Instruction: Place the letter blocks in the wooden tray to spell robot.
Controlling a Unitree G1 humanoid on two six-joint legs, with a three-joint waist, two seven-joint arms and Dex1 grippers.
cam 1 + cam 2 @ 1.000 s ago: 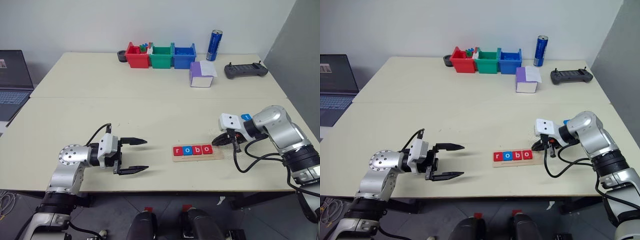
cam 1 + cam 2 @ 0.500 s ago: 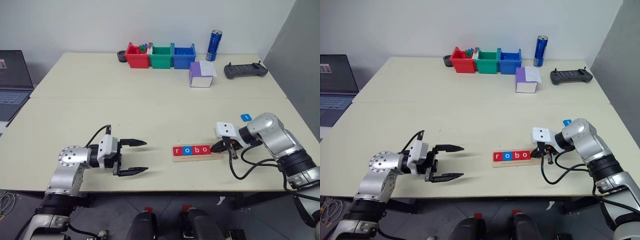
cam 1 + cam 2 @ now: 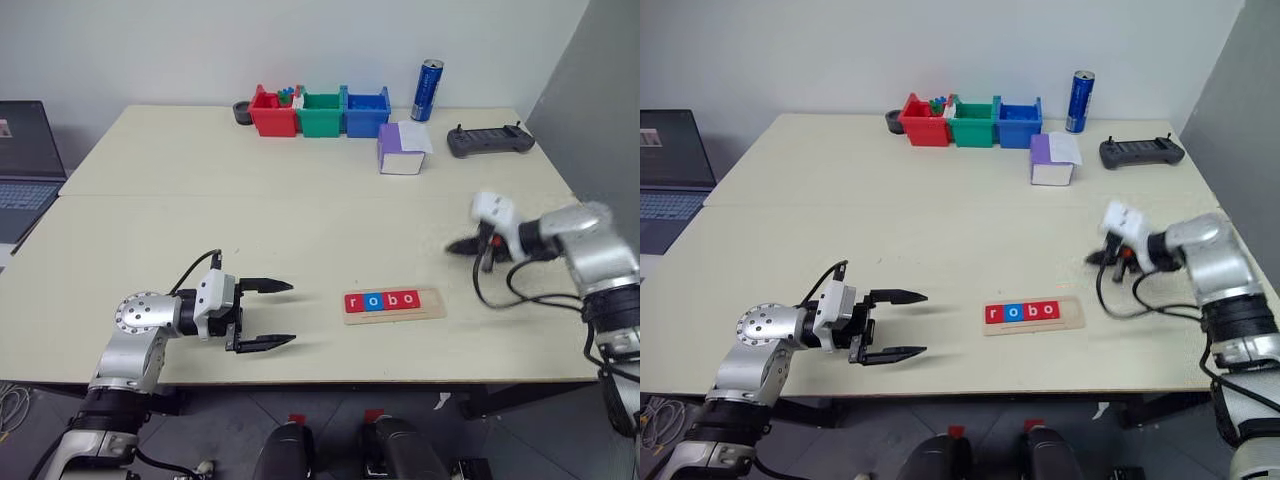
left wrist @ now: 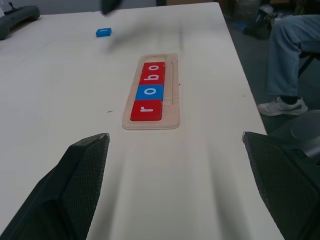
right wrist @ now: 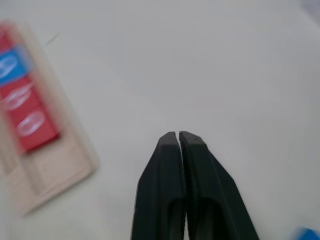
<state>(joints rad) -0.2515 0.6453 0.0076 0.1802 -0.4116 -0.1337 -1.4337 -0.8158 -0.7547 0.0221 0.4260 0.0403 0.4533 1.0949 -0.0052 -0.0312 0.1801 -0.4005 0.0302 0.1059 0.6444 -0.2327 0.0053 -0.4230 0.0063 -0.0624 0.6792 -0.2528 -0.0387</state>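
Two head views, high above the near table edge, looking forward and down across the whole table point(image 3: 300, 200) to the back wall; near-identical scenes, slightly offset sideways. Left wrist view, low and close over the tabletop, looking along the left gripper point(image 4: 175, 175), fingers spread wide in the lower corners, wooden tray point(image 4: 172, 90) in mid-frame. Right wrist view, very close above the surface, facing down past the right gripper point(image 5: 179, 145), fingertips together; same tray at left edge, shared by all views.
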